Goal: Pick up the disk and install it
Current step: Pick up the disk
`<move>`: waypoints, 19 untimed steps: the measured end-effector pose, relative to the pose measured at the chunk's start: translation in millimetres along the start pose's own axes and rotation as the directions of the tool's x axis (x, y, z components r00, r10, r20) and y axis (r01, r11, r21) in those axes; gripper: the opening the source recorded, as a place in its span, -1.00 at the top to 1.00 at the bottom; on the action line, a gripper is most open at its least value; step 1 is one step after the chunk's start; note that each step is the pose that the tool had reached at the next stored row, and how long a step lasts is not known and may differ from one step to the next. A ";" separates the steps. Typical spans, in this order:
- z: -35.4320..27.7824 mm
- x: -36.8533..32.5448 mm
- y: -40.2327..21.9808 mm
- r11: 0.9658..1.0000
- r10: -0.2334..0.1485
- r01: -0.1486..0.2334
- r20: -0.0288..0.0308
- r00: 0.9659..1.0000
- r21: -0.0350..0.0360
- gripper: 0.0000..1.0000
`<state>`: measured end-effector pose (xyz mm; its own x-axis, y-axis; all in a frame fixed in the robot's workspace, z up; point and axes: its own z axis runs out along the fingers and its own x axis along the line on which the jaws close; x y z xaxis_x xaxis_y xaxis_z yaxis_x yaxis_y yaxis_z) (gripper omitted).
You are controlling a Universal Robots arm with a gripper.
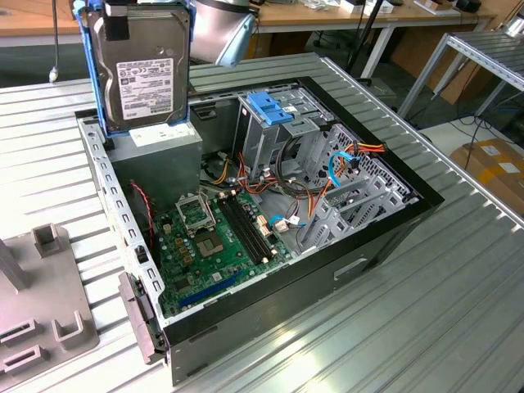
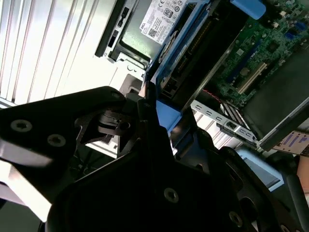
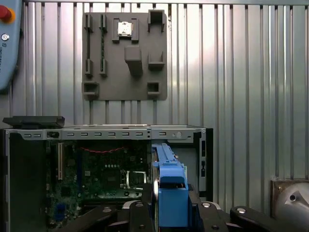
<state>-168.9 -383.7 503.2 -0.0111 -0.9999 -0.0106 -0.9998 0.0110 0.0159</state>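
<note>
Ribbed metal table [image 1: 442, 327], open computer case [image 1: 327, 282]: disk [image 1: 143, 70] picked up, installation outstanding.
Gripper [image 3: 172, 205] jaws clenched on the disk's blue rail [image 3: 166, 164]; disk hangs upright at 11 o'clock in the exterior view, above the power supply [image 1: 155, 151], apart from the drive cage [image 1: 270, 115] at 12 o'clock.

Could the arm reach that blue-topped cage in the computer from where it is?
Probably yes: the case is open, nothing covers the cage, and the gripper holds the disk above the case.
</note>
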 end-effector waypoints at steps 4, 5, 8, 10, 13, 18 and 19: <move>-0.4 -0.4 -31.9 1.000 0.000 0.000 0.000 1.000 0.000 0.27; -0.5 -0.4 -35.6 1.000 0.000 0.000 0.000 1.000 0.000 0.27; -0.9 -0.7 -66.4 1.000 0.000 0.000 0.000 1.000 0.000 0.27; -1.0 -0.9 -81.4 1.000 0.000 0.000 0.000 1.000 0.000 0.27; -1.1 -1.0 -93.7 1.000 0.000 0.000 0.000 1.000 0.000 0.27; -1.2 -1.1 -97.0 1.000 0.000 0.000 0.000 1.000 0.000 0.27; -1.2 -1.1 -97.2 1.000 0.000 0.000 0.000 1.000 0.000 0.27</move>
<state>-71.7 -383.7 502.8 -0.0111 -0.9999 -0.0106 -0.9998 0.0109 0.0159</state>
